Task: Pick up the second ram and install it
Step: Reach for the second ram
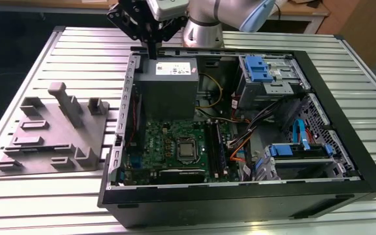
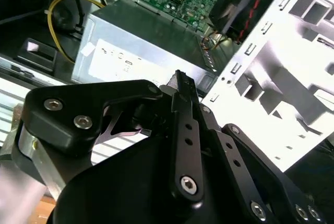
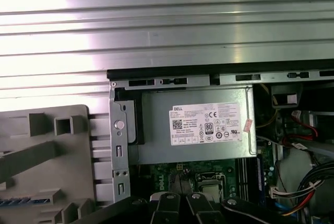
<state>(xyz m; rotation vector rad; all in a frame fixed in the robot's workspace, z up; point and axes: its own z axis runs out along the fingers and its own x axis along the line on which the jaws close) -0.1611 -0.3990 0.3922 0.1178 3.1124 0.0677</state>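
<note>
At upper centre of the exterior view, locate the end effector [image 1: 152, 53] hanging over the far rim of the open computer case [image 1: 240, 201], just above the grey power supply [image 1: 167, 88]. Check the fingers [image 3: 166, 208] in the first wrist view: pressed together, side by side, nothing seen pinched between.

Toward the exterior view's left, beside the case, find the grey tray [image 1: 51, 152] resting on the slatted tabletop [image 1: 83, 54]. Look in the first wrist view for the memory stick [image 3: 23, 201], a narrow dark-blue strip seated in that tray; identify as such by judgement only. Treat as not yet lifted. Confirm separation: well apart from the end effector, off to the tray side, no contact.

Read the step in hand, by judgement, as early approach for the pick-up; treat installation into the green motherboard [image 1: 168, 142] as not begun. For the pick-up, allow for: travel from above the case across to the tray, fingers spread before descent, alignment along the long thin edge, light grip on the board, clearance from the upright pegs [image 1: 60, 98].
</note>
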